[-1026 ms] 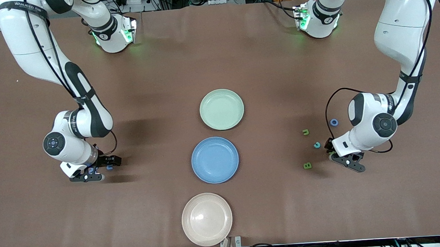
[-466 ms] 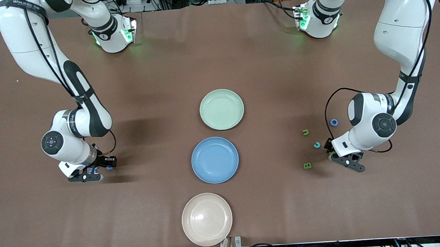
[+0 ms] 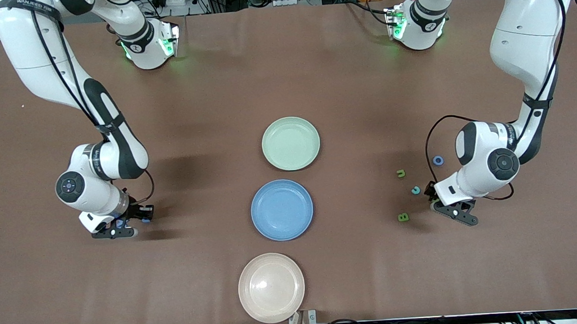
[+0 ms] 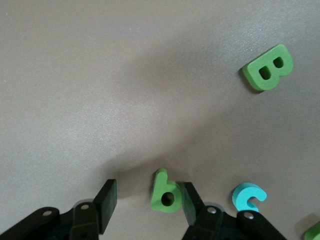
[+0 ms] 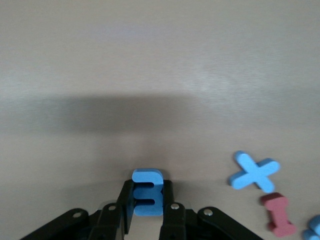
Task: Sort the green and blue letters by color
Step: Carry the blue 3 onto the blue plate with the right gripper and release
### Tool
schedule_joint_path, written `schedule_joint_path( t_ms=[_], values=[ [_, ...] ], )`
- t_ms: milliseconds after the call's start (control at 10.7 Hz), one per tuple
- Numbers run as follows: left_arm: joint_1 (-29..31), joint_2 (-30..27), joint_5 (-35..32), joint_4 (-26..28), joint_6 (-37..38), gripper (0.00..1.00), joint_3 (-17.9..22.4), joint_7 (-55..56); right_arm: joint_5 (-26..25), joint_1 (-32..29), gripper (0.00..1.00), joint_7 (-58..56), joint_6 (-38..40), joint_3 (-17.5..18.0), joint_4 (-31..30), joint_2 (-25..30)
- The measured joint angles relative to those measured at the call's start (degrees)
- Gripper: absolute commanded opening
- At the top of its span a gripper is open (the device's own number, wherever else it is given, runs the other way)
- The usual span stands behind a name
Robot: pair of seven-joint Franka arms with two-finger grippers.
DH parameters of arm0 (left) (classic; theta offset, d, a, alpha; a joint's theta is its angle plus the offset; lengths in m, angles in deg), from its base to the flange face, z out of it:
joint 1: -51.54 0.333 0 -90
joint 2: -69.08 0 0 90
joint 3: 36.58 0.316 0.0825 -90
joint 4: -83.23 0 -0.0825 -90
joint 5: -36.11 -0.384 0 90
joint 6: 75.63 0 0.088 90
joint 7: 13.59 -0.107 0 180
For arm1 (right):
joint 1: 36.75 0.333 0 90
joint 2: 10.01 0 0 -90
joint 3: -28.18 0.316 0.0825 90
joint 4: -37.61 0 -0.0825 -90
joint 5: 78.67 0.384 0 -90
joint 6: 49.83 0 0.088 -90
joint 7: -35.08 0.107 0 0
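Observation:
My right gripper [image 3: 141, 214] is shut on a blue 3 [image 5: 147, 192] low at the table, near the right arm's end. A blue X [image 5: 254, 171] lies beside it. My left gripper [image 3: 432, 197] is open and low at the table near the left arm's end. A green b [image 4: 166, 192] lies between its fingers, against one finger [image 4: 191, 205]. A green B [image 3: 403, 217] lies nearer the front camera, and also shows in the left wrist view [image 4: 268, 67]. A green u [image 3: 401, 173] and a blue ring [image 3: 437, 160] lie farther from the front camera.
A green plate [image 3: 291, 143], a blue plate [image 3: 282, 209] and a beige plate [image 3: 271, 287] stand in a row mid-table. A teal hook piece [image 3: 415, 190] lies by the left gripper. A red piece [image 5: 279, 215] lies by the blue X.
My right gripper has shifted slightly toward the right arm's end of the table, still on the blue piece. My left gripper has barely moved.

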Motion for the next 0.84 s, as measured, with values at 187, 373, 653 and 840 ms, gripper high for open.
schedule_joint_path(
  t_ms=[187,373,653,840],
  values=[
    [0.0,0.0,0.0,0.1,0.0,0.61,0.0,1.2,0.0,0.2,0.13,0.5,0.5,0.8,0.1,0.5],
    [0.0,0.1,0.0,0.5,0.0,0.61,0.0,1.4,0.0,1.0,0.13,3.6,2.1,1.2,0.6,1.9],
    [0.0,0.1,0.0,0.5,0.0,0.49,0.0,1.5,0.8,6.0,0.13,12.4,2.8,1.6,2.3,3.4],
    [0.0,0.1,0.0,0.4,0.0,0.45,0.0,1.5,6.1,11.0,0.13,15.4,2.9,1.7,4.3,3.5]
  ],
)
